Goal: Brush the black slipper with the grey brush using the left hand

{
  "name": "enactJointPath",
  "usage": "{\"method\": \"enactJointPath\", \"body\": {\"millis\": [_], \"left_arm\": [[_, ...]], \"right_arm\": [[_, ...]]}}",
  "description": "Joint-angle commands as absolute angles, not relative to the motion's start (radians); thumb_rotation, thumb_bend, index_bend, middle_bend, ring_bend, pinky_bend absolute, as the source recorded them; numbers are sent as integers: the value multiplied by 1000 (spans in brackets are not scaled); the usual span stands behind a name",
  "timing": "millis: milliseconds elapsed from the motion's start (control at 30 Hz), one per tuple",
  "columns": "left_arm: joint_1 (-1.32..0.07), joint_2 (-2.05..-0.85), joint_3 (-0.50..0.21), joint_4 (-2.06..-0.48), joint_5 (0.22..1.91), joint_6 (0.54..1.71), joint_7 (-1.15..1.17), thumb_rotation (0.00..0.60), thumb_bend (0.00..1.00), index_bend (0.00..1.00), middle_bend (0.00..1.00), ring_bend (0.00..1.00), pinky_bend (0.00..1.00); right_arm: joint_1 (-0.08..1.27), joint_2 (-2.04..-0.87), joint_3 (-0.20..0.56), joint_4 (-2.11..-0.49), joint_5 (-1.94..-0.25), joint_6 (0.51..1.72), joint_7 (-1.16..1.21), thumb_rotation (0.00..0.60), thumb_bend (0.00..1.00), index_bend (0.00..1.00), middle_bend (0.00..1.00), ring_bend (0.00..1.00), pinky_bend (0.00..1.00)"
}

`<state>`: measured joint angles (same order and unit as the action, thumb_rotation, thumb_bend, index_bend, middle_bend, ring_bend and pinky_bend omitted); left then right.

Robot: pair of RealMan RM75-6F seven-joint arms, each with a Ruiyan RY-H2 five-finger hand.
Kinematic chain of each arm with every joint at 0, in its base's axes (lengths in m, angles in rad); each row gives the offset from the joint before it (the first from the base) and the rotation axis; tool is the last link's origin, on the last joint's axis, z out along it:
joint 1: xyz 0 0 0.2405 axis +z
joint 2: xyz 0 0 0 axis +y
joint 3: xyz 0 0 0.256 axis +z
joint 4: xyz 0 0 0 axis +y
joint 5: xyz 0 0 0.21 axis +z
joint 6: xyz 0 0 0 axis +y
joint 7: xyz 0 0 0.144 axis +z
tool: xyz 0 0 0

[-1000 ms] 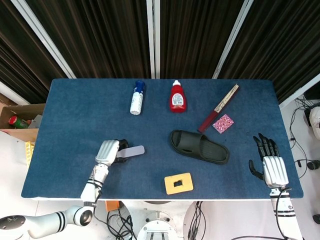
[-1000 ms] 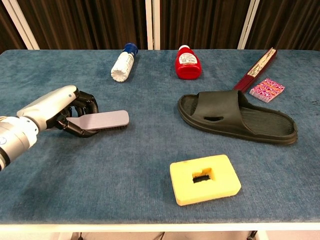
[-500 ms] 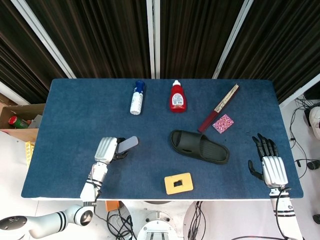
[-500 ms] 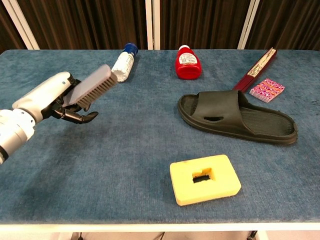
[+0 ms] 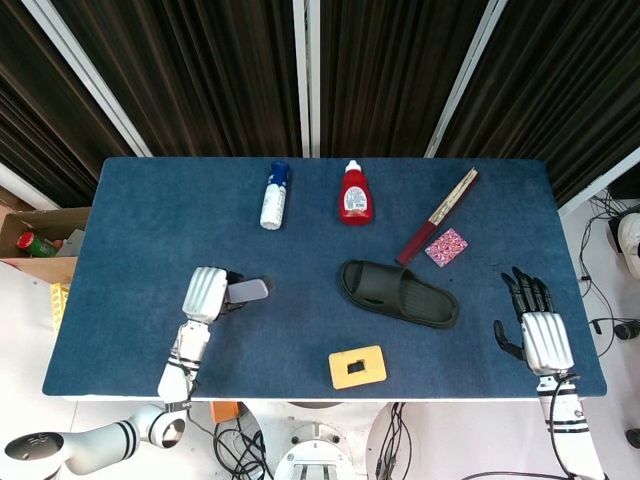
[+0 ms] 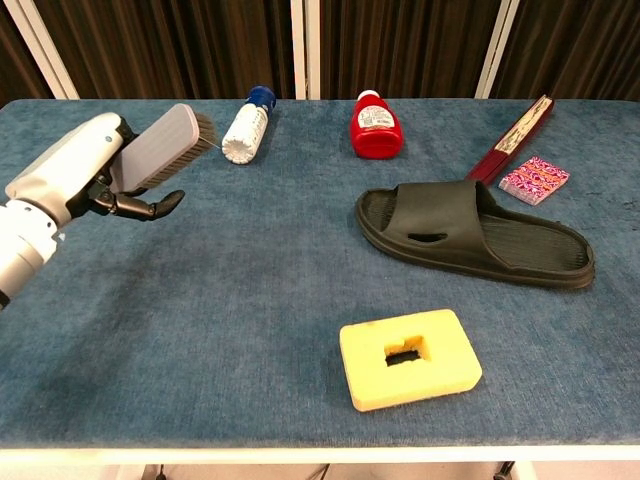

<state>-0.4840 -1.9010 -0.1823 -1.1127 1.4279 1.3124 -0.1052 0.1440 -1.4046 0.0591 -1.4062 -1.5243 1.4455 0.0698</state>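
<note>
Grey brush (image 6: 160,147) gripped in left hand (image 6: 82,172), raised off blue table (image 5: 150,230), well left of black slipper (image 6: 472,233). Slipper lying flat at table centre-right, untouched. Right hand (image 5: 533,328) seen at right table edge, fingers spread, nothing held.

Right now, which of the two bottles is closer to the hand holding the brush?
The white bottle with the blue cap, lying nearer the left hand and its grey brush. The red bottle sits further right, toward the table's middle.
</note>
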Motion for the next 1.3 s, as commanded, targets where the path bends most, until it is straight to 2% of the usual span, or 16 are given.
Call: {"method": "enactJointPath", "body": {"millis": [33, 100, 167, 433, 567, 733, 900, 1167, 1300], "left_arm": [[-486, -1896, -190, -1129, 1418, 1304, -129, 600, 488, 1000, 1000, 1000, 1000], [-491, -1885, -190, -1144, 1416, 1287, -151, 600, 611, 1000, 1000, 1000, 1000], [-500, -1869, -189, -1162, 1413, 1260, -169, 600, 655, 1000, 1000, 1000, 1000], [-597, -1791, -213, -1233, 1394, 1099, -108, 600, 667, 1000, 1000, 1000, 1000], [-665, -1754, -253, -1279, 1364, 1010, -61, 600, 668, 1000, 1000, 1000, 1000], [-752, -1718, -315, -1325, 1252, 845, -59, 600, 679, 1000, 1000, 1000, 1000], [-828, -1749, -347, -1296, 1186, 768, -49, 600, 690, 1000, 1000, 1000, 1000], [-948, -1850, -365, -1195, 1118, 709, 22, 600, 690, 1000, 1000, 1000, 1000], [-1002, -1900, -366, -1133, 1081, 694, 80, 600, 690, 1000, 1000, 1000, 1000]], "right_arm": [[144, -1405, 59, -1407, -1526, 1446, 69, 600, 426, 0, 0, 0, 0], [144, -1404, 58, -1408, -1526, 1447, 69, 600, 426, 0, 0, 0, 0], [144, -1402, 58, -1409, -1527, 1449, 69, 600, 426, 0, 0, 0, 0], [151, -1396, 45, -1417, -1553, 1445, 65, 600, 427, 0, 0, 0, 0], [166, -1383, 16, -1428, -1579, 1407, 49, 600, 479, 0, 0, 0, 0], [186, -1364, -7, -1460, -1565, 1332, -14, 600, 558, 10, 7, 0, 0], [199, -1370, -12, -1472, -1553, 1295, -41, 600, 593, 100, 62, 0, 0], [219, -1375, -23, -1482, -1536, 1240, -59, 600, 606, 125, 114, 0, 0], [229, -1381, -26, -1481, -1532, 1219, -60, 600, 617, 130, 192, 0, 0]]}}
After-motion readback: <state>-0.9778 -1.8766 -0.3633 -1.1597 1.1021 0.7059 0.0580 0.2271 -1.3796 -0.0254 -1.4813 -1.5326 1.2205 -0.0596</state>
